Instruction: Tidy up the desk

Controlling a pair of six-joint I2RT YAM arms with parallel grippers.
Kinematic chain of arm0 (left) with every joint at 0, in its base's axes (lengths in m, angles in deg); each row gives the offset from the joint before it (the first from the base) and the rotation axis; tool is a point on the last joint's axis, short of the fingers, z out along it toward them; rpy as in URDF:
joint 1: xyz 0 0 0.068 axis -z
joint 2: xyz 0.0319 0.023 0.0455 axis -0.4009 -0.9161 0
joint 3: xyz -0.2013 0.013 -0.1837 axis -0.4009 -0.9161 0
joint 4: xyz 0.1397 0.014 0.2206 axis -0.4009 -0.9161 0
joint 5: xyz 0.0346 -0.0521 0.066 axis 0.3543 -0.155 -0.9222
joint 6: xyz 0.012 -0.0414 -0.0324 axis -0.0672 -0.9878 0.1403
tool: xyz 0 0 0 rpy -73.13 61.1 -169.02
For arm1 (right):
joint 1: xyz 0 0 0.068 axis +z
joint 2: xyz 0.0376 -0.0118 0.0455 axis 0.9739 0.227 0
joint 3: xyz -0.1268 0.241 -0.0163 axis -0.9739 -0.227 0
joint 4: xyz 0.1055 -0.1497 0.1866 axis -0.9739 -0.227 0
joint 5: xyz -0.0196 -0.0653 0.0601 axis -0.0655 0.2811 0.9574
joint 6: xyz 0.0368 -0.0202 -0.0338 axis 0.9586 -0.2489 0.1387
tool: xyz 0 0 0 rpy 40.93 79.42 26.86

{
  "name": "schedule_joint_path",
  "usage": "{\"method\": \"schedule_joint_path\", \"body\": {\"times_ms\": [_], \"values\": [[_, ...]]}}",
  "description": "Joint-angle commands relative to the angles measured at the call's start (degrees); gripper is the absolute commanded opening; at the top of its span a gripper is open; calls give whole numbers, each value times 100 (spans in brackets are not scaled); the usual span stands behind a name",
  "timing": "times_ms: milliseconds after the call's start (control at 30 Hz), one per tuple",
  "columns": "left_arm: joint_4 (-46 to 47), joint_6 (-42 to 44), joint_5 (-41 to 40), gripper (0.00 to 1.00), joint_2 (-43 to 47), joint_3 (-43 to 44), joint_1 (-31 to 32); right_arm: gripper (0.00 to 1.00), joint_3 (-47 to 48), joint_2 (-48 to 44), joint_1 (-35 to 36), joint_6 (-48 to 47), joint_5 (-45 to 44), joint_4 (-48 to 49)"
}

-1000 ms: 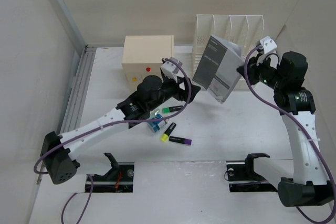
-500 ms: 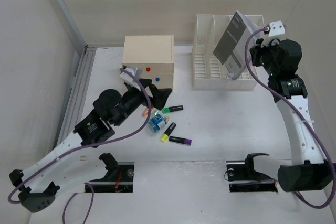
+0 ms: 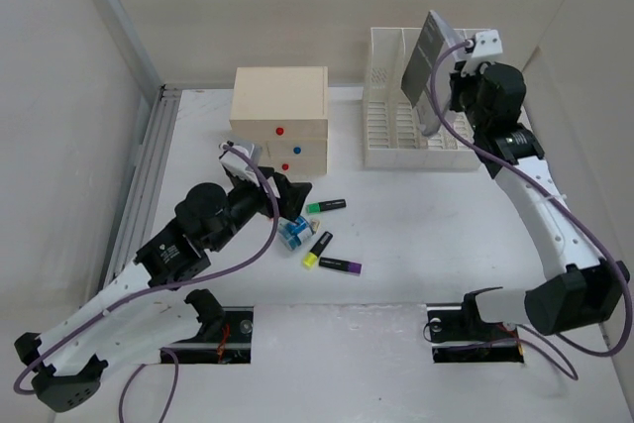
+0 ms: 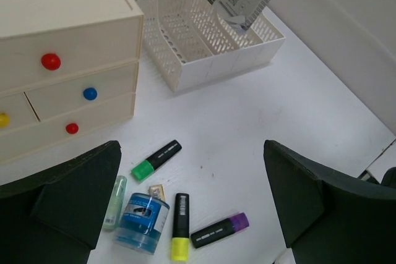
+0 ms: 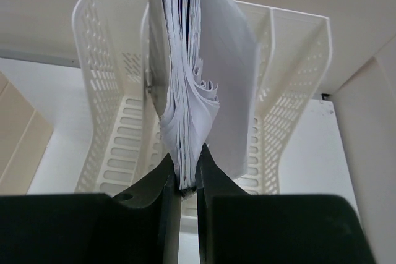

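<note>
The desk (image 3: 426,230) is a white tabletop. My right gripper (image 3: 448,96) is shut on the near side edge of a grey booklet (image 3: 426,61) and holds it upright over the white slotted file rack (image 3: 391,136). In the right wrist view the fingers (image 5: 187,177) pinch the booklet's pages (image 5: 192,60) above a rack slot (image 5: 291,91). My left gripper (image 3: 294,193) is open and empty. It hovers over a green highlighter (image 4: 156,159), a yellow one (image 4: 180,227), a purple one (image 4: 219,230), a blue round container (image 4: 142,221) and a pale green tube (image 4: 116,201).
A cream drawer box (image 3: 279,111) with coloured knobs stands at the back, left of the rack. A grey rail (image 3: 149,175) runs along the desk's left edge. Two dark cutouts (image 3: 213,334) (image 3: 475,334) lie at the near edge.
My right gripper has swung the booklet from tilted over the desk to upright above the rack. My left arm has drawn back from the booklet to the left, over the highlighters.
</note>
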Motion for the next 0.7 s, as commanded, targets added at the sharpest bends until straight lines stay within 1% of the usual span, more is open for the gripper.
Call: {"method": "schedule_joint_path", "body": {"times_ms": [0,133,233,333,500,667], "values": [[90,-127,-107,100,147,-67,-25,0,579,173,370,197,-426,1404],[-33,-189,-160,100,357,-182,-25,0,694,534,573,346,-699,1484],[-86,-241,-221,100,481,-243,-25,0,694,675,696,408,-700,1588],[-139,-241,-222,100,534,-296,-25,0,484,728,810,479,-700,1869],[-139,-294,-222,100,534,-296,-25,0,562,948,863,768,-332,1993],[-139,-294,-222,100,534,-296,-25,0,790,1324,864,1075,-269,1993]]}}
